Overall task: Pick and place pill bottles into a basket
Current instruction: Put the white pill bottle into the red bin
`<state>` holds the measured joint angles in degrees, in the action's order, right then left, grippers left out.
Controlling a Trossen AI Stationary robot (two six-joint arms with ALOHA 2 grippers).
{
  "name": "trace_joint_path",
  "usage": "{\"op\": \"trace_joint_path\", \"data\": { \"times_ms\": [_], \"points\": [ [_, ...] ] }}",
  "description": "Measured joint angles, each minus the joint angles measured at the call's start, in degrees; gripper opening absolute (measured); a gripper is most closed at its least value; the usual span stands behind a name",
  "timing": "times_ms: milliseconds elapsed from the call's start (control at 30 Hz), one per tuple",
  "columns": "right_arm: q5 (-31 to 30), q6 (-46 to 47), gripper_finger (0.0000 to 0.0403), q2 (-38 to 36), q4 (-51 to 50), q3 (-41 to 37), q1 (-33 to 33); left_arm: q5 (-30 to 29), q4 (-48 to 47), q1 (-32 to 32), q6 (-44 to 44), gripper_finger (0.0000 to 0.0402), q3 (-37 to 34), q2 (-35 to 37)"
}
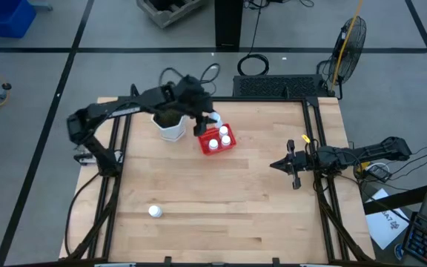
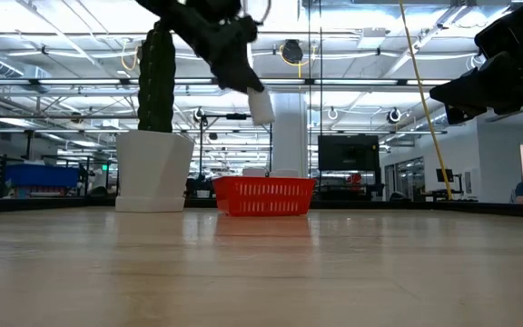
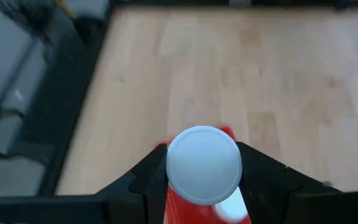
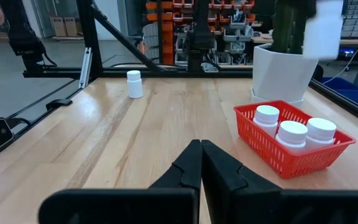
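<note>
One pill bottle [image 1: 155,211] stands alone on the table [image 1: 221,200], well to the left of the basket [image 1: 230,145] and nearer the table's front edge. Just beside the basket's left end sits the white pot [image 1: 170,130] holding a green cactus [image 2: 157,77]. The left gripper [image 1: 208,120] hangs above the basket's back left corner, its fingers [image 3: 143,180] clamped on the sides of a held pill bottle [image 3: 204,164]; in the low view this bottle is clearly off the table, higher than the basket's rim. Inside the basket stand three pill bottles [image 4: 294,135], upright and close together. Well to the right of the basket, the right gripper [image 1: 290,165] waits near the table's right rail, its fingers pressed together on nothing.
</note>
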<state>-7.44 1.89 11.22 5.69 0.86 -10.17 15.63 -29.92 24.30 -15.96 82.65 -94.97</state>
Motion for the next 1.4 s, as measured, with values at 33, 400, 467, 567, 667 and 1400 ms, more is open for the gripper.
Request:
{"op": "trace_joint_path", "data": {
  "times_ms": [33,400,467,567,667,1400],
  "points": [
    [0.00,-0.01,0.0000,0.00,0.00,-0.01,0.00,0.29,-2.10,0.30,-0.13,0.0166,1.48,-1.74],
    [0.00,0.00,0.0000,-0.02,0.04,-0.01,0.00,1.86,-7.08,1.98,-1.69,0.0166,4.90,-10.37],
    [0.00,0.00,0.0000,-0.02,0.03,-0.02,0.00,1.23,-7.23,2.07,-1.95,0.0166,4.90,-10.88],
    [0.00,0.00,0.0000,0.00,0.04,0.00,0.00,0.75,-6.83,2.09,-2.25,0.0166,4.98,-11.91],
    [0.00,0.00,0.0000,-0.02,0.04,0.00,0.00,0.87,-7.59,2.20,-2.39,0.0174,4.97,-13.17],
    [0.00,0.00,0.0000,-0.02,0.02,-0.02,0.00,2.39,0.15,1.76,-3.42,0.0168,-2.85,-16.44]
  ]
}}
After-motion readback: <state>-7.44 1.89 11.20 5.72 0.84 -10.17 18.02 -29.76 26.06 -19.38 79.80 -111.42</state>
